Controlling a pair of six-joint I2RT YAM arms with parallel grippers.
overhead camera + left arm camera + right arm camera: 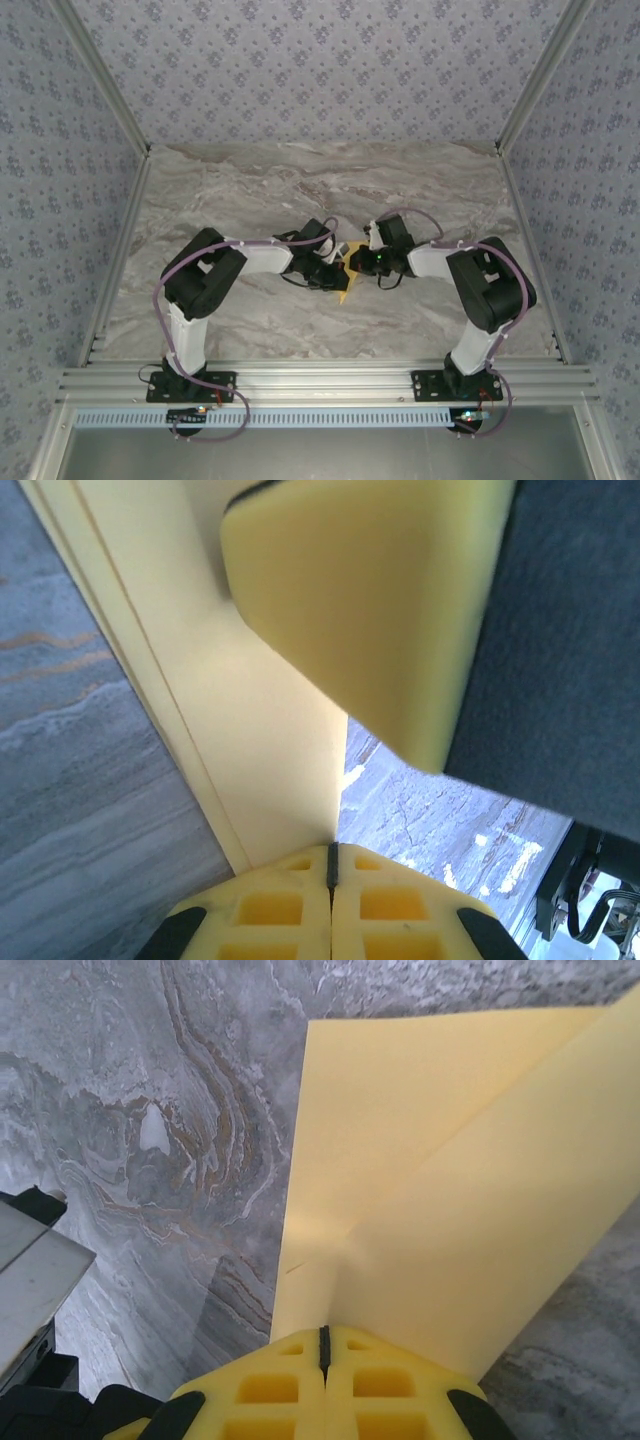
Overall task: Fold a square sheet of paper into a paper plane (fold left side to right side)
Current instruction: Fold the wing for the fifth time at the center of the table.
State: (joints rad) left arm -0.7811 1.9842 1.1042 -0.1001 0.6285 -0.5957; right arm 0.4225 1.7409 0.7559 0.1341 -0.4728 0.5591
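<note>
Reaching both arms inward over the marble table [300,190]. My left arm [200,280] bends in from 9 o'clock and my right arm [490,285] from 3 o'clock, and they meet near the table's middle, a bit toward 6.

The sheet of paper [344,290] sits between the two wrists, yellow-orange. A small corner pokes out toward 6 o'clock under the grippers and more of it shows between them and toward 12 o'clock from above.

Right wrist view: the sheet fans out from my fingertips toward 12–2 o'clock. It is already folded, one layer lying over another, with a straight fold edge running from just above the tips out to 2 o'clock. Bare marble shows from 9 to 11 o'clock.

Left wrist view: the sheet climbs from my fingertips toward 11 o'clock, with a layered edge along its left side. A yellow padded block on a dark body sits at 1 o'clock, very near the lens. It looks like my other gripper, but I cannot tell for sure.

My left gripper [336,272] has its fingers [270,910] pressed together, only a dark seam between them, and the paper's edge runs into that seam – pinched. My right gripper [362,264] is the same, its fingers [390,1390] clamped on the sheet's near edge, and the paper puckers slightly at the pinch.
</note>
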